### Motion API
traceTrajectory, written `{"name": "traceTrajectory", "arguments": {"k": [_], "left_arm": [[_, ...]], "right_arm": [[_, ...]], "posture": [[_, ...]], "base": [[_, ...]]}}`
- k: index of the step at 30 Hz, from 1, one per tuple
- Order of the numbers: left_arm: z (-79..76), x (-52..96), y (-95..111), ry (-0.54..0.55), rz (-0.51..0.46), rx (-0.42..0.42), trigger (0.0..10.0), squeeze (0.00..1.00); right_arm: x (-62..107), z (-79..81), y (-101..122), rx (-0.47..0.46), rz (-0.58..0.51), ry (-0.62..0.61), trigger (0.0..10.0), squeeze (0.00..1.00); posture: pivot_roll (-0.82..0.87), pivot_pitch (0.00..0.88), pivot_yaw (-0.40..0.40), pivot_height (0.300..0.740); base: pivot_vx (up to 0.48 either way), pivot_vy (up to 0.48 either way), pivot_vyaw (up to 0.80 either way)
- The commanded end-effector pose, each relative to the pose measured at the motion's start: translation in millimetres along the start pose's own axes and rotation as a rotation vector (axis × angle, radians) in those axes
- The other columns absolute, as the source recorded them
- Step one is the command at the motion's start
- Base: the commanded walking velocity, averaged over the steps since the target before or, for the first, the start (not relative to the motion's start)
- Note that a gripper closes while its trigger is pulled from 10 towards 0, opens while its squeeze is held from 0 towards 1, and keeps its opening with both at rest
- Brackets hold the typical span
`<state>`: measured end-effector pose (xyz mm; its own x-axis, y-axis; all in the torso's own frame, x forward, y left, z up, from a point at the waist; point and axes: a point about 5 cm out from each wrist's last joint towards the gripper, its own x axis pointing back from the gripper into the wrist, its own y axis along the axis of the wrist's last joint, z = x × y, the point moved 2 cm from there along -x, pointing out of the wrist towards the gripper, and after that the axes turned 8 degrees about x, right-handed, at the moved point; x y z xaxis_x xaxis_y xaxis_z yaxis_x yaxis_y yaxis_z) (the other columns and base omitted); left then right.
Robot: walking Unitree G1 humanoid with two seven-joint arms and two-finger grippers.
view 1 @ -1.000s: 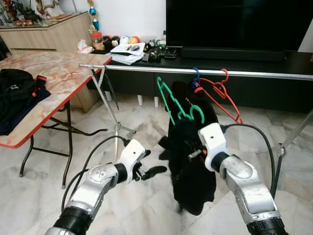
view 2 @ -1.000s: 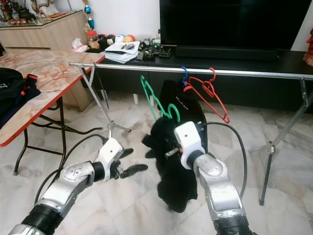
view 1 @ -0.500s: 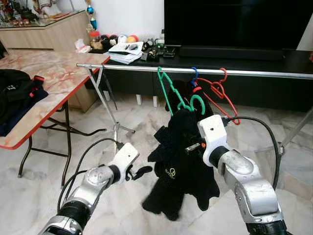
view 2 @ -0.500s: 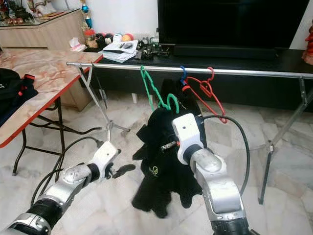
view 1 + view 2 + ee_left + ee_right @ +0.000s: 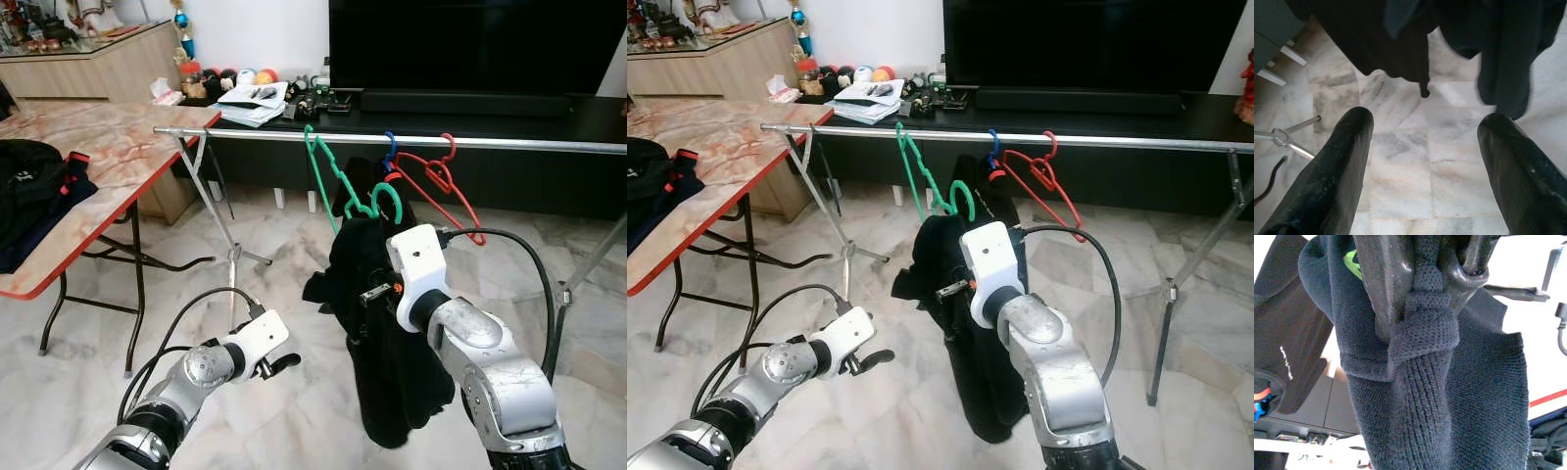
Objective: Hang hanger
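Note:
A green hanger (image 5: 328, 176) carries a black knit garment (image 5: 387, 343); one shoulder end sits at the silver rail (image 5: 509, 145), its hook below the rail. My right gripper (image 5: 1427, 279) is shut on the garment's knit collar just below the hanger, its white wrist (image 5: 416, 269) in front of the cloth. The garment hangs straight down toward the floor. My left gripper (image 5: 1422, 120) is open and holds nothing, low over the marble floor to the left of the garment, its fingers (image 5: 284, 362) apart from the cloth.
A red hanger (image 5: 446, 191) and a blue hook (image 5: 392, 147) hang on the rail to the right, with another black garment (image 5: 355, 191) behind. A marble-topped table (image 5: 127, 157) with dark clothes (image 5: 34, 191) stands left. The rail's legs (image 5: 230, 250) and a TV console (image 5: 549, 122) lie ahead.
My right arm has raised the hanger and garment slightly; the hanger's upper end went from below the rail up to it. The garment now hangs straight. My left gripper dropped lower and pulled back.

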<state>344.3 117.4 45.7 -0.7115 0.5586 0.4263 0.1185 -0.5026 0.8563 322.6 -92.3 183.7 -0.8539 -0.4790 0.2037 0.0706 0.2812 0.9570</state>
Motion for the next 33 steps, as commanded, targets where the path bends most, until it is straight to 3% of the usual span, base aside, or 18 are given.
{"name": "traceTrajectory", "arguments": {"k": [1,6,9,10,12,16,20,24,29,30,31,32,33], "left_arm": [[7.5,1.5,0.5,0.029,-0.001,0.002,10.0,0.00],[9.6,1.5,-0.6,0.057,-0.007,0.046,10.0,0.00],[16.6,3.3,-0.9,0.119,-0.024,0.107,10.0,0.00],[28.3,7.8,-1.7,0.216,-0.062,0.224,10.0,0.00],[31.2,9.1,-2.1,0.240,-0.071,0.254,10.0,0.00],[48.6,25.1,-14.7,0.423,-0.131,0.439,10.0,0.00],[52.8,45.1,-39.1,0.570,-0.136,0.539,10.0,0.00],[53.0,52.7,-45.2,0.616,-0.148,0.554,10.0,0.00],[49.5,59.9,-35.5,0.674,-0.262,0.641,10.0,0.00],[46.9,60.2,-32.5,0.669,-0.268,0.627,10.0,0.00],[46.2,60.4,-31.9,0.668,-0.268,0.624,10.0,0.00],[45.0,60.4,-31.0,0.672,-0.273,0.624,10.0,0.00],[43.7,60.8,-30.2,0.682,-0.279,0.630,10.0,0.00]], "right_arm": [[1.9,6.9,23.3,0.017,-0.081,0.025,0.0,0.00],[3.1,11.0,26.6,-0.007,-0.090,0.037,0.0,0.00],[2.8,5.0,16.7,0.007,-0.057,-0.001,0.0,0.00],[1.9,-3.6,4.5,-0.017,-0.030,-0.048,0.0,0.00],[1.9,-5.5,1.6,-0.024,-0.024,-0.058,0.0,0.00],[4.0,-25.5,-40.4,-0.067,0.087,-0.204,0.0,0.00],[12.9,-42.0,-80.8,-0.152,0.156,-0.372,0.0,0.00],[17.5,-43.3,-93.7,-0.182,0.160,-0.423,0.0,0.00],[31.8,-32.6,-127.3,-0.245,0.177,-0.495,0.0,0.00],[34.3,-30.0,-134.8,-0.262,0.189,-0.505,0.7,0.00],[34.7,-29.3,-136.7,-0.265,0.191,-0.507,0.7,0.00],[36.9,-29.2,-140.3,-0.251,0.203,-0.520,10.0,0.00],[39.6,-29.2,-144.4,-0.241,0.212,-0.537,10.0,0.00]], "posture": [[0.04,0.068,0.117,0.740],[0.03,0.066,0.115,0.740],[0.03,0.064,0.116,0.740],[0.03,0.064,0.116,0.740],[0.03,0.064,0.116,0.740],[0.04,0.047,0.103,0.740],[0.05,0.036,0.094,0.740],[0.06,0.027,0.089,0.740],[0.08,0.005,0.090,0.740],[0.08,0.000,0.088,0.740],[0.08,0.000,0.088,0.740],[0.08,0.000,0.083,0.740],[0.08,0.000,0.081,0.740]], "base": [[0.000,0.000,0.00],[0.000,0.000,0.00],[0.000,0.000,0.00],[0.000,0.000,0.00],[0.000,0.000,0.00],[0.000,0.000,0.00],[0.000,0.000,0.00],[0.000,0.000,0.00],[0.000,0.000,0.00],[0.000,0.000,0.00],[0.000,0.000,0.00],[0.000,0.000,0.00],[0.000,0.000,0.00]]}}
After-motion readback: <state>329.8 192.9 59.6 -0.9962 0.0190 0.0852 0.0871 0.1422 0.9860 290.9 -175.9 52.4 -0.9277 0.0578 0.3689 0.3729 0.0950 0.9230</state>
